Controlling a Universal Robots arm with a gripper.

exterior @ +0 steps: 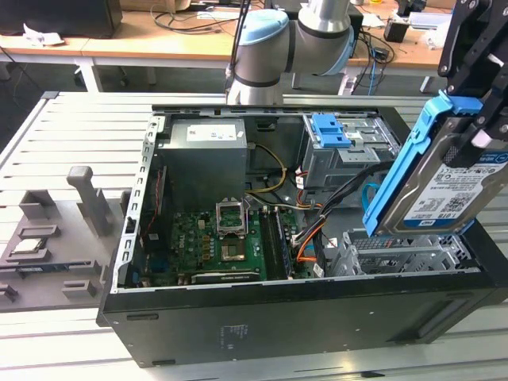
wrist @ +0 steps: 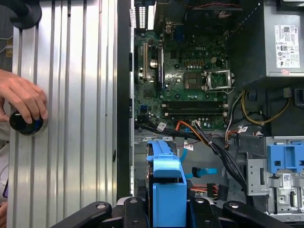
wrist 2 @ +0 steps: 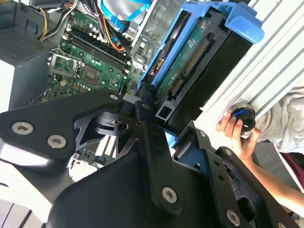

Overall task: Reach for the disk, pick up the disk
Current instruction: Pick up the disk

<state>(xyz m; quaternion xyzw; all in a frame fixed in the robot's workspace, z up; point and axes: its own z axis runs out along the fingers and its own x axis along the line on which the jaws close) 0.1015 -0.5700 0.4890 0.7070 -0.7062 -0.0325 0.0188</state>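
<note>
The gripper [exterior: 476,119] is clamped on the disk [exterior: 444,178], which hangs tilted below it, lifted above the open computer case [exterior: 238,317]. In the second wrist view the fingers [wrist 2: 152,137] seem to pinch the disk's [wrist 2: 190,61] blue rail end.

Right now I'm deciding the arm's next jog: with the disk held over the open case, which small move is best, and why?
Probably a short straight lift. The gripper is shut on the disk, tilted above the drive bay, with cables close beside it.
</note>
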